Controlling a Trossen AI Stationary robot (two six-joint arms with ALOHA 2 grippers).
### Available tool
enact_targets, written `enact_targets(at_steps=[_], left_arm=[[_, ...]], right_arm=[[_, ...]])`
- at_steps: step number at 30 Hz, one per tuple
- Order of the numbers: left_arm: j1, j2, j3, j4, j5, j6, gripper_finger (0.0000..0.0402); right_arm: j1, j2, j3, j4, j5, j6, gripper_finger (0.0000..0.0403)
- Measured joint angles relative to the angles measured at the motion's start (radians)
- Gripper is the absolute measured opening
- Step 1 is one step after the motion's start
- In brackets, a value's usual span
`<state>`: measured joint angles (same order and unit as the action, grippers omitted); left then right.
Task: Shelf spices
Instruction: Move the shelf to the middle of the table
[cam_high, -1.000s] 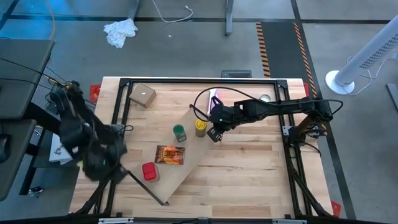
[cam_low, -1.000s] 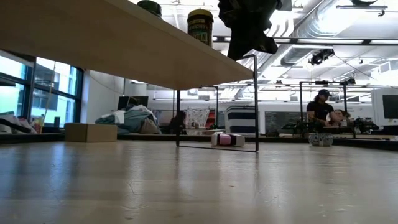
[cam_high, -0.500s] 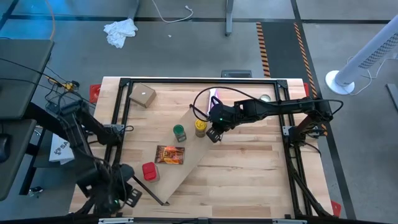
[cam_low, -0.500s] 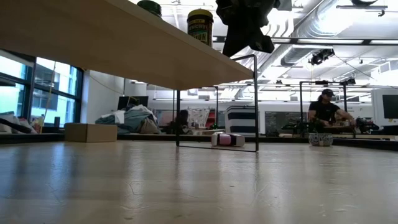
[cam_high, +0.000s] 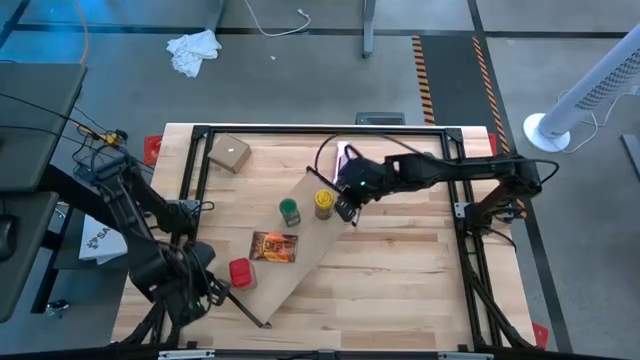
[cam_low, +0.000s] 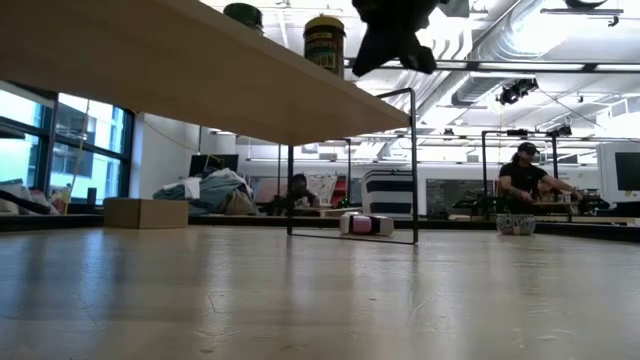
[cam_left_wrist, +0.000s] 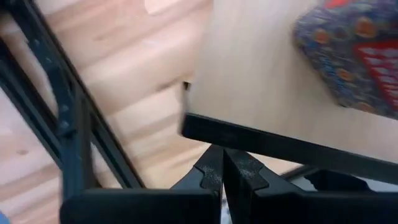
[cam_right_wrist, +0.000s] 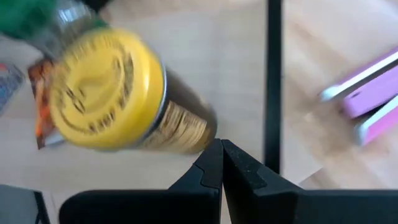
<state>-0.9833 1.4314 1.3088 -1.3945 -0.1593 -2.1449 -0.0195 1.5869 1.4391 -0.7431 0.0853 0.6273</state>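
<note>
Green-lidded jar (cam_right_wrist: 46, 18) — blurred, edge-cut

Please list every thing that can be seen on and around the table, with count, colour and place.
Long wooden shelf with black metal legs: 1, light wood, diagonal across the table.
Red boxy container: 1, red, on the shelf's near end.
Flat orange-brown packet: 1, lying on the shelf.
Green-lidded jar: 1, on the shelf.
Yellow-lidded jar: 1, on the shelf by the right fingers.
Pink-purple packet: 1, on the table beyond the shelf.
Tan cardboard box: 1, far left corner.
Small round silver tin: 1, far right edge.
White fan: 1, on the floor.
White cloth: 1, on the floor.
Right gripper: fingers shut, beside the yellow-lidded jar.
Left gripper: fingers shut, at the shelf's near end.
</note>
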Motion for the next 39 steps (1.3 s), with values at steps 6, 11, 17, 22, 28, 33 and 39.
enact_targets(at_steps=[6, 11, 17, 22, 28, 33, 39], left_arm=[[0.002, -0.125, -0.139, 0.005, -0.042, 0.000, 0.0000], [0.027, -0.237, -0.244, 0.005, -0.093, 0.000, 0.0000], [0.093, -0.356, -0.345, 0.000, -0.204, 0.021, 0.0000], [0.168, -0.443, -0.405, -0.005, -0.257, 0.070, 0.0000], [0.269, -0.516, -0.444, -0.024, -0.325, 0.135, 0.0000], [0.350, -0.550, -0.465, -0.024, -0.359, 0.187, 0.0000], [0.443, -0.560, -0.466, -0.023, -0.380, 0.279, 0.0000]], right_arm=[[-0.046, -0.096, 0.000, -0.001, 0.049, -0.020, 0.0000], [-0.073, -0.177, 0.001, -0.041, 0.079, -0.026, 0.0000], [-0.078, -0.242, 0.001, -0.186, 0.124, -0.026, 0.0000], [-0.078, -0.265, 0.001, -0.219, 0.142, -0.026, 0.0000], [-0.074, -0.274, 0.001, -0.219, 0.148, -0.026, 0.0000], [-0.036, -0.274, 0.001, -0.296, 0.170, -0.027, 0.0000], [0.001, -0.275, -0.023, -0.492, 0.283, 0.164, 0.0000]])
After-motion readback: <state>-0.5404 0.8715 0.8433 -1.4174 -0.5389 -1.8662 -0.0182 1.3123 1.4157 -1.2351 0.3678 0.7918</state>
